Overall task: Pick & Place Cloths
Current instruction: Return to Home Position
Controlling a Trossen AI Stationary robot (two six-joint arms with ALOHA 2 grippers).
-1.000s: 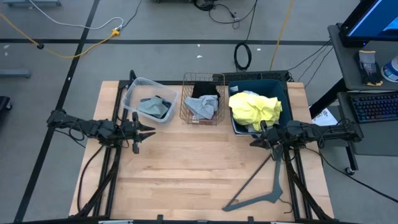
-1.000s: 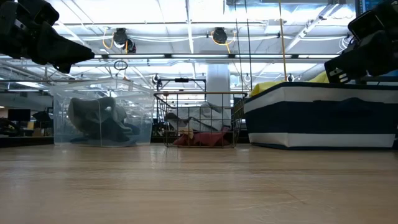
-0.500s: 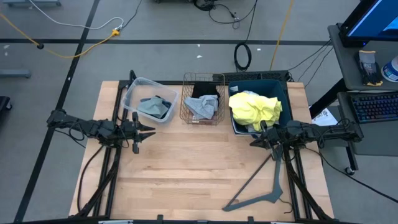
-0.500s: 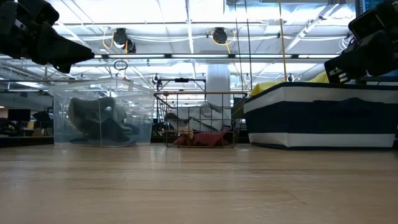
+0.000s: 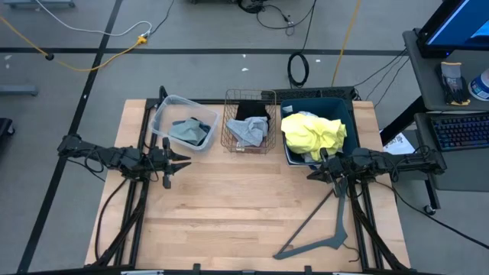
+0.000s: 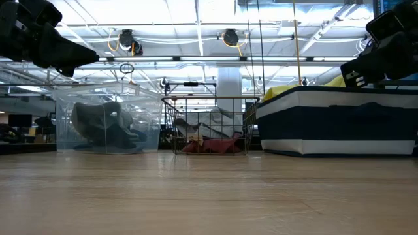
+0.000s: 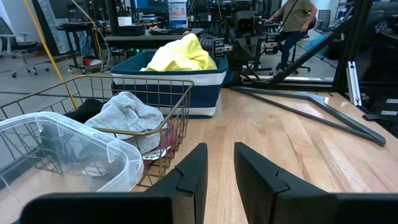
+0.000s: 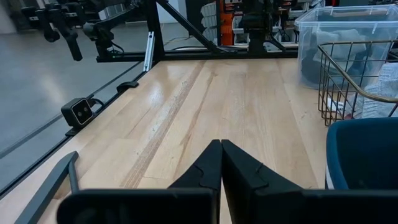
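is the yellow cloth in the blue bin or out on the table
In the bin. From above, the yellow cloth lies heaped within the bin walls; the low view shows it poking above the rim.

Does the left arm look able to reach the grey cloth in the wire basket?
Probably yes: the left claw hovers open near the wire basket, whose top is open; the grey cloth lies uncovered on top.

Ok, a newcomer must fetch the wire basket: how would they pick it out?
On the wooden table, three containers line the far edge. The wire basket is the middle one, holding a light grey cloth. It alone is open mesh; the clear bin and blue organizer beside it have solid walls.
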